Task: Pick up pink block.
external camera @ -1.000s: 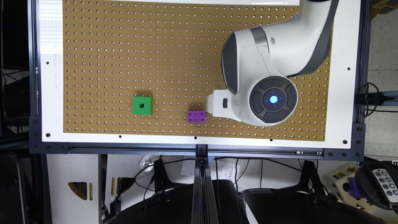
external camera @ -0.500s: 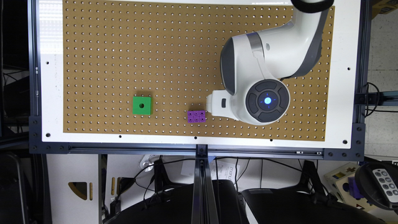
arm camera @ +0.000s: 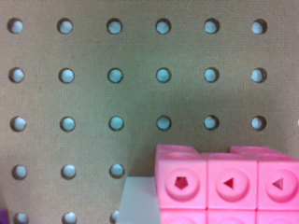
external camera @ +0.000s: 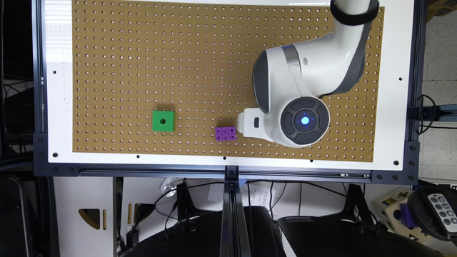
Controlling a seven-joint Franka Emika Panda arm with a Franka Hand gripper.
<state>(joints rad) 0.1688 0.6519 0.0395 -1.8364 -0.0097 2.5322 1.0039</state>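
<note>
The pink block (arm camera: 229, 184) shows very close in the wrist view, its face a row of round sockets, with the brown pegboard (arm camera: 117, 70) behind it. A pale white surface (arm camera: 135, 203) lies against its side. In the exterior view the gripper (external camera: 250, 123) is a white part under the arm's wrist, right beside the purple brick (external camera: 225, 134) near the board's front edge. I cannot tell whether the gripper is open or shut.
A green square block (external camera: 163, 121) with one centre hole sits on the pegboard (external camera: 142, 53) towards the exterior view's left. The white arm (external camera: 303, 89) covers the board on the exterior view's right. A white border and a dark metal frame (external camera: 228, 171) ring the board.
The arm's wrist housing has lowered slightly towards the board. The purple brick and the green block have not moved.
</note>
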